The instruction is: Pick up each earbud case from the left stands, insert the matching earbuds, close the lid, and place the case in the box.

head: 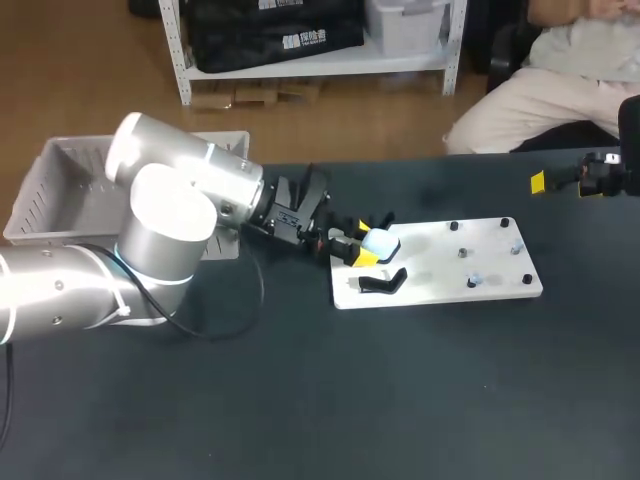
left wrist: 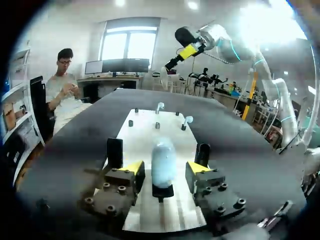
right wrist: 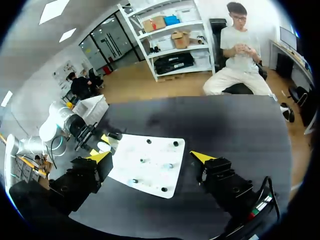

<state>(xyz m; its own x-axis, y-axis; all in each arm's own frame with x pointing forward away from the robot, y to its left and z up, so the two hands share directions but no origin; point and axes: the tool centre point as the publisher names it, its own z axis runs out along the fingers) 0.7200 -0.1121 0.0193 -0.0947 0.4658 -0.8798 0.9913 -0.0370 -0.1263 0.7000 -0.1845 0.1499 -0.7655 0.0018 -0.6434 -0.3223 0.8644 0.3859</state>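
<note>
Earbud case [left wrist: 163, 161], pale blue, sits upright on its stand [left wrist: 162, 191] between the left hand's [left wrist: 165, 169] closing fingers, neither touching it, while the right hand [right wrist: 151, 156] hangs open, well apart.

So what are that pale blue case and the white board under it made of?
The case looks like smooth plastic: rounded, with a soft satin sheen. The board looks like a rigid flat sheet, matte white, maybe painted metal or plastic. Its near end in the left wrist view shows brushed streaks, hinting at metal.
</note>
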